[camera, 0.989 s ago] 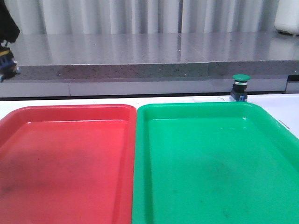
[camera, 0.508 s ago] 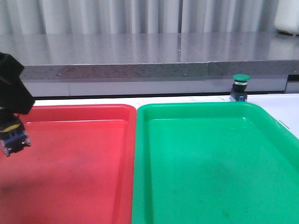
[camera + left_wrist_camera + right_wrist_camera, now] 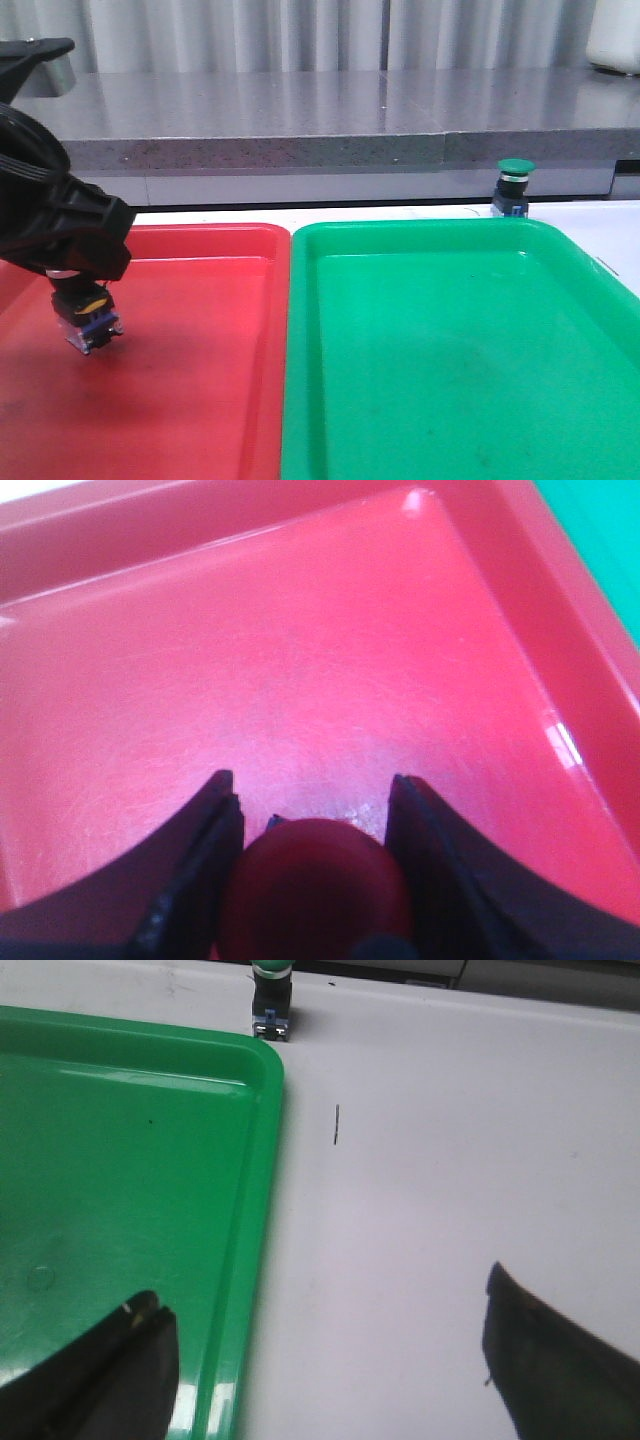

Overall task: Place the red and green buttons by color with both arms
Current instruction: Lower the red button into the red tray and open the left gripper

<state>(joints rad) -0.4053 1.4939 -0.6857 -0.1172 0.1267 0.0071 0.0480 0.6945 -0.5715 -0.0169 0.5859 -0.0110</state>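
Note:
The red button (image 3: 315,880) is clamped between the black fingers of my left gripper (image 3: 311,780), dull red cap toward the wrist camera. In the front view its bluish base (image 3: 90,328) hangs tilted just above the left part of the red tray (image 3: 200,390). The green button (image 3: 515,184) stands upright on the white table behind the far right corner of the green tray (image 3: 450,350). In the right wrist view the green button (image 3: 271,1005) shows far ahead. My right gripper (image 3: 318,1290) is open wide over the green tray's right rim (image 3: 262,1210), holding nothing; it is out of the front view.
The two trays lie side by side, rims touching, and fill most of the table's near part. A grey stone ledge (image 3: 320,150) runs along the back. A white object (image 3: 615,40) sits at the far right on it. Bare white table (image 3: 450,1160) lies right of the green tray.
My left arm has come in from the far left edge, moving right and down with the red button, and now hangs over the red tray. The green button has not moved.

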